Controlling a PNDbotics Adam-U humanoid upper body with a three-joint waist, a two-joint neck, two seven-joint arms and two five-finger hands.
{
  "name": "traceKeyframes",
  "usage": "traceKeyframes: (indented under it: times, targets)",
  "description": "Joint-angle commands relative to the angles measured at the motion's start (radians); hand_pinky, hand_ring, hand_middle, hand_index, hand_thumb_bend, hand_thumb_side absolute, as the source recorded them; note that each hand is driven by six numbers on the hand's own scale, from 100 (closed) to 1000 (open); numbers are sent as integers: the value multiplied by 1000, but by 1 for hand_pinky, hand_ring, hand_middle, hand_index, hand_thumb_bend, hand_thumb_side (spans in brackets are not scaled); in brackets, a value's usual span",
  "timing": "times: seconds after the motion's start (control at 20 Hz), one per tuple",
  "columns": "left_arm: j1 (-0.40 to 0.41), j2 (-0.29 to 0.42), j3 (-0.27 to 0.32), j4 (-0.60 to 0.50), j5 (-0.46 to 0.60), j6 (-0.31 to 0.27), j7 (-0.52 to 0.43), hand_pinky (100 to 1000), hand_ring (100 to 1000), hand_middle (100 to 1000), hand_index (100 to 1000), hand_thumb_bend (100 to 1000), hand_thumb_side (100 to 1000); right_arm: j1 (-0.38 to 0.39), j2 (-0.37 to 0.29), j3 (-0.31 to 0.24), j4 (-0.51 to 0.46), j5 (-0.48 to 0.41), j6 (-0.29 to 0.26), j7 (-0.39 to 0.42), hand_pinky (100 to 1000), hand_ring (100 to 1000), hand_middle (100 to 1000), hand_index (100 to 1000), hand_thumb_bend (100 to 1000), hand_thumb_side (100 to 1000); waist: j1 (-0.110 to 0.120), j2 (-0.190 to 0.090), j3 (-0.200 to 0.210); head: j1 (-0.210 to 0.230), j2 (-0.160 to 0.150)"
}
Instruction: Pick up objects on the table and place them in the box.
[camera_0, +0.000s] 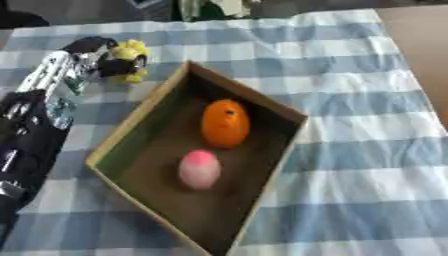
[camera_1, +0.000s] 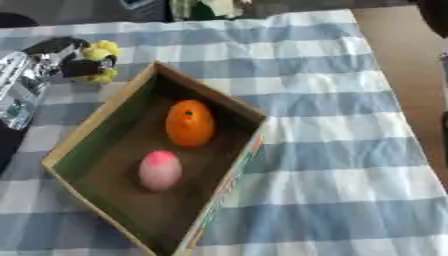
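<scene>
An open cardboard box (camera_0: 284, 111) lies askew on the blue-and-white checked cloth. Inside it rest an orange fruit (camera_0: 225, 123) and a pink, peach-like fruit (camera_0: 199, 169). My left arm comes in from the left edge, and my left hand (camera_0: 107, 59) is just beyond the box's far left corner, its dark fingers curled round a small yellow object (camera_0: 129, 52) held above the cloth. My right hand shows only in part, at the right edge of the right eye view.
The checked cloth (camera_0: 367, 165) covers the table, with the bare brown tabletop (camera_0: 424, 45) showing at the far right. Some greenish and white things (camera_0: 210, 7) lie past the cloth's far edge.
</scene>
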Motion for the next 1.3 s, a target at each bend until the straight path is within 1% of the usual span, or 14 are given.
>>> traceKeyframes:
  times: [0.05, 0.3, 0.4, 0.5, 0.6, 0.65, 0.75, 0.8, 0.85, 0.9, 0.95, 1.0, 1.1, 1.3]
  targets:
    - [-28, 12, 17, 18, -38, -3, -10, 834, 1000, 995, 1000, 381, 907, -11, -14, -12, -10, -4, 2, 4, 910, 798, 672, 837, 100, 798, 0, -23, 2, 3, -6]
    - [-30, -2, 23, 56, -67, -4, -22, 831, 1000, 991, 1000, 389, 915, -8, -13, -14, -12, -7, 5, 4, 911, 798, 670, 837, 100, 795, 2, -23, 3, 4, -2]
    - [-29, -8, 23, 66, -74, -9, -25, 828, 1000, 988, 1000, 373, 910, -7, -13, -15, -13, -7, 6, 4, 911, 799, 669, 837, 100, 795, 2, -22, 2, 3, -1]
    - [-28, -11, 22, 70, -78, -13, -25, 816, 1000, 975, 1000, 287, 890, -5, -14, -18, -13, -5, 7, 2, 912, 799, 669, 837, 100, 794, 2, -20, 1, 3, 0]
    - [-28, -14, 22, 70, -83, -14, -21, 802, 1000, 949, 981, 195, 847, -3, -15, -20, -13, -5, 7, 2, 912, 799, 669, 838, 100, 793, 2, -19, 1, 2, 2]
    - [-28, -16, 21, 70, -85, -15, -19, 791, 994, 936, 964, 116, 790, -1, -16, -20, -13, -4, 7, 3, 912, 799, 669, 838, 100, 794, 2, -19, 1, 2, 3]
    - [-30, -18, 17, 65, -94, -12, -10, 766, 970, 899, 920, 100, 656, 1, -16, -22, -12, -3, 6, 5, 912, 800, 669, 839, 100, 794, 2, -19, 2, 1, 6]
    - [-31, -18, 14, 62, -100, -9, -6, 761, 966, 894, 911, 100, 627, 2, -16, -22, -11, -3, 5, 6, 913, 800, 669, 839, 100, 795, 1, -20, 2, 1, 8]
    - [-32, -19, 12, 58, -105, -6, -3, 761, 966, 894, 911, 100, 627, 3, -16, -22, -11, -3, 5, 7, 913, 800, 669, 839, 100, 795, 1, -20, 3, 1, 10]
    - [-34, -19, 10, 54, -111, -3, 0, 752, 960, 886, 889, 100, 455, 4, -15, -23, -10, -2, 5, 8, 913, 800, 669, 840, 100, 795, 1, -21, 3, 1, 11]
    - [-36, -19, 9, 49, -118, 2, 4, 749, 958, 883, 882, 100, 409, 5, -15, -23, -10, -2, 5, 8, 913, 800, 669, 840, 100, 795, 1, -21, 4, 1, 12]
    - [-37, -19, 8, 46, -124, 6, 6, 744, 953, 877, 867, 100, 318, 7, -14, -24, -10, -2, 6, 9, 913, 800, 668, 840, 100, 796, 1, -22, 4, 1, 13]
    - [-38, -19, 5, 40, -127, 9, 4, 741, 951, 875, 859, 100, 272, 9, -13, -26, -10, -2, 7, 9, 913, 800, 668, 840, 100, 795, 0, -24, 5, -1, 14]
    - [-40, -16, -2, 11, -112, -2, -12, 730, 940, 857, 818, 100, 247, 12, -9, -27, -10, -2, 9, 7, 914, 800, 667, 841, 100, 796, -2, -29, 7, -5, 16]
